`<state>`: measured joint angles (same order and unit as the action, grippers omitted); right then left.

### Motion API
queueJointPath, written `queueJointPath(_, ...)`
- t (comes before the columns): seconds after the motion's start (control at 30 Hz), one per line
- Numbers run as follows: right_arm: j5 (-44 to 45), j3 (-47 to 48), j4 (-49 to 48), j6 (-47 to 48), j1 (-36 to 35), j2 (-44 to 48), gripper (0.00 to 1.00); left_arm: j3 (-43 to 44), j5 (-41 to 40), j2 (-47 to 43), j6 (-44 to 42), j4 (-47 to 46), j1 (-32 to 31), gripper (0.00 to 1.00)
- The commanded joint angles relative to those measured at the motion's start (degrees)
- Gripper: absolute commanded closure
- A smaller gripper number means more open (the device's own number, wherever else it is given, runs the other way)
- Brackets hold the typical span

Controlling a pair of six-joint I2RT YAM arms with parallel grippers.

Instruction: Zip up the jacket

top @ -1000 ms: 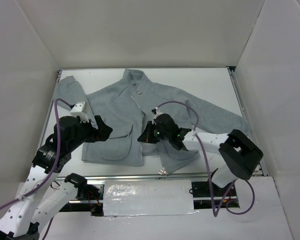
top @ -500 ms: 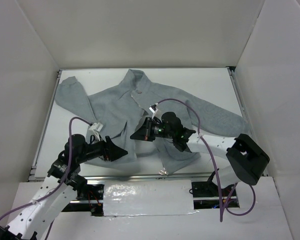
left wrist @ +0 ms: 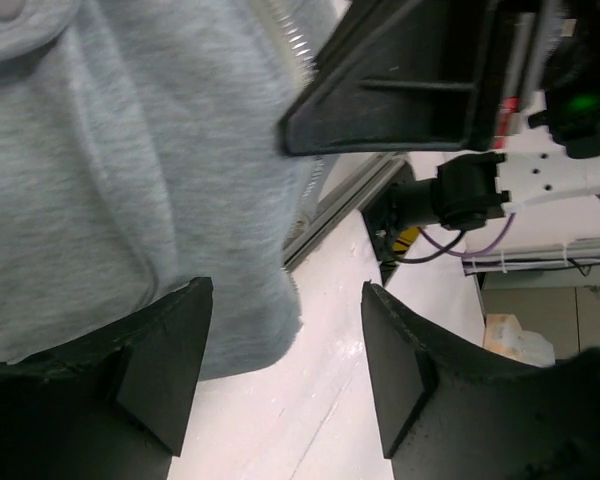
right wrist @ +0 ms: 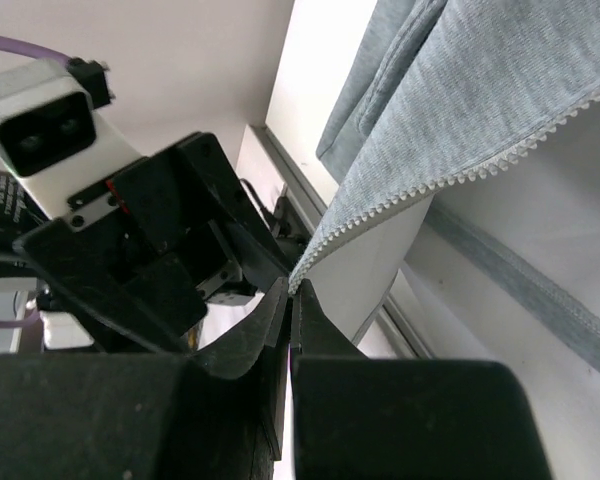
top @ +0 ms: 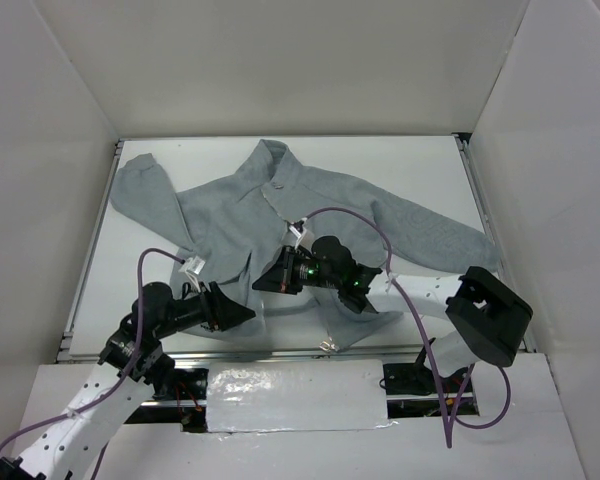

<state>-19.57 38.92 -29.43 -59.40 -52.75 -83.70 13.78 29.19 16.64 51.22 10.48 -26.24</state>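
The jacket (top: 230,205) lies spread front-up on the table (top: 420,165), unzipped, hem toward the arms. We judge it light, soft and floppy, best taken at the toothed zipper edge. Right fingers (right wrist: 250,345) are pinched tight on that edge. Left fingers (left wrist: 160,370) gape, holding nothing, a hem corner partway between them.

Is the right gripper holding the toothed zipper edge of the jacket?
Yes, the right gripper is pinched shut on the end of the jacket's toothed zipper edge.
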Motion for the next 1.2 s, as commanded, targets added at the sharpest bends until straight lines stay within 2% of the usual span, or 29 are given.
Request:
queueJointPath(0.0,2.5,1.6,-1.6,-0.7,-0.9,0.4,1.00,1.1,-2.5,1.6,-0.6,2.0,-0.6,0.28)
queueJointPath(0.1,4.0,1.9,-1.7,-1.1,-1.0,0.1,1.00,0.9,-3.6,1.9,-0.4,3.7,-0.9,0.30)
queueJointPath(0.23,4.6,2.0,-3.8,-2.5,-1.1,0.0,1.00,1.0,-4.6,1.3,-0.7,6.0,-1.2,0.27)
queueJointPath(0.43,4.5,4.3,-4.5,-3.4,-2.1,-2.0,1.00,-1.6,-2.0,0.8,1.4,2.4,-1.4,0.27)
queueJointPath(0.6,7.1,4.4,-3.5,-3.5,-3.1,-2.3,1.00,-0.5,-2.6,0.5,1.4,3.2,-1.5,0.29)
queueJointPath(0.7,8.6,4.9,-2.1,-3.3,-3.6,-2.2,1.00,-0.6,-2.7,0.9,1.2,3.5,-1.6,0.34)
queueJointPath(0.87,9.2,5.4,-1.0,-3.0,-3.9,-2.3,1.00,-1.7,-2.4,1.1,1.8,2.7,-1.6,0.50)
queueJointPath(1.1,11.7,5.6,1.1,-3.0,-3.9,-2.3,1.00,-1.8,-2.2,1.5,2.0,1.7,-1.7,0.46)
queueJointPath(1.17,12.7,5.9,2.3,-2.8,-4.3,-2.3,1.00,-1.9,-1.9,1.7,2.0,1.5,-1.7,0.50)
